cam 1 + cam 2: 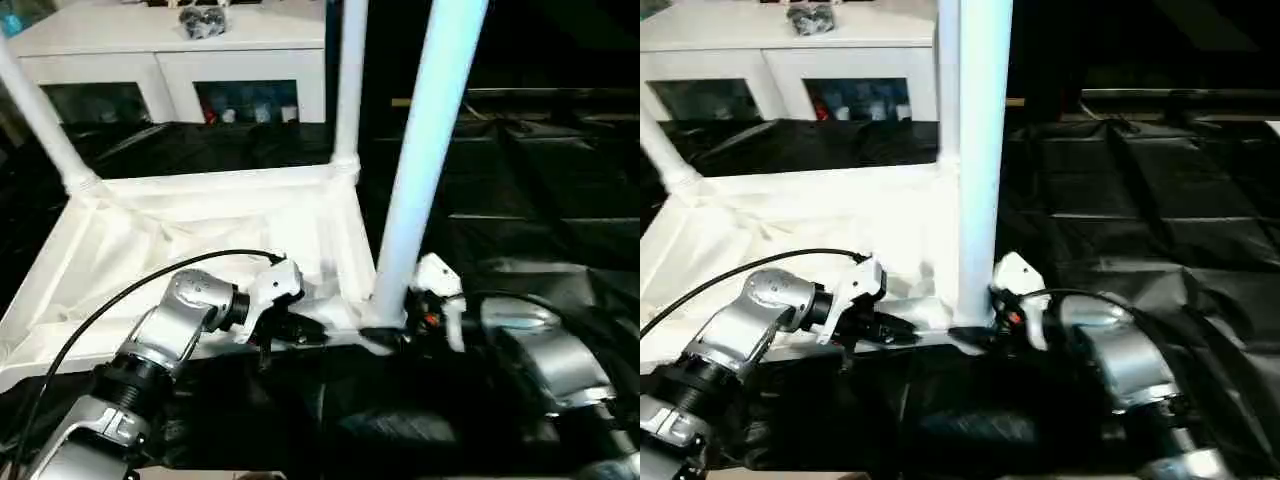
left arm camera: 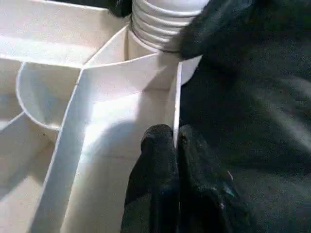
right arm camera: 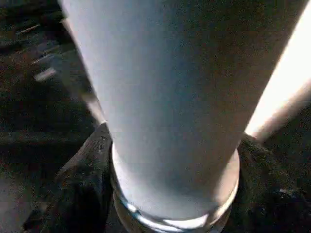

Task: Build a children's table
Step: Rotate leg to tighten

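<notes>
The white tabletop (image 1: 200, 220) lies upside down on black sheeting, its ribbed underside facing up. Three white legs stand in its corner sockets: far left (image 1: 40, 110), far right (image 1: 350, 80) and near right (image 1: 430, 130). My left gripper (image 1: 300, 330) is shut on the tabletop's thin near rim, close to the near right socket; in the left wrist view its fingertips (image 2: 158, 141) pinch that wall from both sides. My right gripper (image 1: 395, 335) is at the foot of the near right leg (image 3: 170, 97), with one finger (image 3: 77, 179) pressed on each side of it.
A white cabinet (image 1: 170, 50) with glass doors stands behind the tabletop, with a dark bundle (image 1: 203, 20) on top. Crumpled black sheeting (image 1: 540, 180) covers the surface to the right and in front.
</notes>
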Tool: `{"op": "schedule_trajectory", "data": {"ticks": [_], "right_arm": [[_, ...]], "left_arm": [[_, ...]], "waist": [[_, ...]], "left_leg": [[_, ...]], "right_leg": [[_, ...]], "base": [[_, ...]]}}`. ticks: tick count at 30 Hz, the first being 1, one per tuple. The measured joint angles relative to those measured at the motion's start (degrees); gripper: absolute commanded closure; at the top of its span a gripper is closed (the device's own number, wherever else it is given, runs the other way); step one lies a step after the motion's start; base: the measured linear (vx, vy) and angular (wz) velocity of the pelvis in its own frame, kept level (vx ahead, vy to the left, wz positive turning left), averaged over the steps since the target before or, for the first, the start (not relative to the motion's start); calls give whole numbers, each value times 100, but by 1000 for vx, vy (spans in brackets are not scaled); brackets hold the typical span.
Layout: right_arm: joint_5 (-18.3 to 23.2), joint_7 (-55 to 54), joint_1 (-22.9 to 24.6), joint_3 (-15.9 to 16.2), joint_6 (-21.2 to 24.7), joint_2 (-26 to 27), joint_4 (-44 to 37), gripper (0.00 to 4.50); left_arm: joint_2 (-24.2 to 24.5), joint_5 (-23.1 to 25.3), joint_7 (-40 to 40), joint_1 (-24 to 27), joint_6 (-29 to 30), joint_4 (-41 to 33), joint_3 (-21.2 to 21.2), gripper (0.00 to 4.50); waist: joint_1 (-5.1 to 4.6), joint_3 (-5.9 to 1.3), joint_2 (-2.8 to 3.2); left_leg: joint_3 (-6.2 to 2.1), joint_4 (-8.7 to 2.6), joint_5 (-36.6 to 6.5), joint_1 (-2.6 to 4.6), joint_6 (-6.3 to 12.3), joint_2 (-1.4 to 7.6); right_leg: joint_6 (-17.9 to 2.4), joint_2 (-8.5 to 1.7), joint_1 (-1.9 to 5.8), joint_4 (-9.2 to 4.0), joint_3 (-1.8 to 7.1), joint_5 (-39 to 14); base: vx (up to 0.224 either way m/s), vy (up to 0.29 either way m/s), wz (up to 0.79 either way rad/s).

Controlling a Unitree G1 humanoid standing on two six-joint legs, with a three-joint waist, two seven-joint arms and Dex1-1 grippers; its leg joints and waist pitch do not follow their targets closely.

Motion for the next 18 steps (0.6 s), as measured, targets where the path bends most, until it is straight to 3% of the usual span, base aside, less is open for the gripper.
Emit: {"op": "schedule_trajectory", "data": {"ticks": [5, 9, 12, 13, 18], "right_arm": [[-135, -1607, -397, -453, 10, 679, 782, 173], [-212, -2638, -772, -754, -53, 1127, 1400, 173], [-303, -2941, -924, -806, -306, 1280, 1737, 173], [-302, -2947, -941, -819, -368, 1293, 1793, 117], [-304, -2699, -958, -846, -496, 1251, 1817, 68]], "left_arm": [[-683, 95, 1100, -162, 315, 280, 163, 450], [-1109, 256, 1858, -358, 354, 602, 233, 450], [-1181, 349, 2048, -395, 339, 654, 240, 450], [-1183, 363, 2052, -395, 330, 654, 240, 450], [-1157, 367, 1939, -396, 269, 628, 204, 450]], "waist": [[-151, 1, -8], [-169, -5, 0], [-169, -10, 6], [-170, -10, 6], [-168, -10, 5]], "left_leg": [[-1, -1, 0, 25, -1, -10], [-1, -12, 0, 44, -1, -13], [-5, -14, -1, 49, -1, -12], [-5, -14, -1, 49, -1, -12], [-4, -13, -1, 44, -1, -13]], "right_leg": [[39, 0, 9, 0, 21, -23], [38, 0, 20, 2, 22, -23], [39, 0, 24, 2, 19, -23], [39, 0, 25, 2, 20, -23], [34, 0, 24, -1, 21, -20]], "base": [[0, 0, 0], [0, 0, 0], [0, 0, 0], [0, 0, 0], [0, 0, 0]]}}
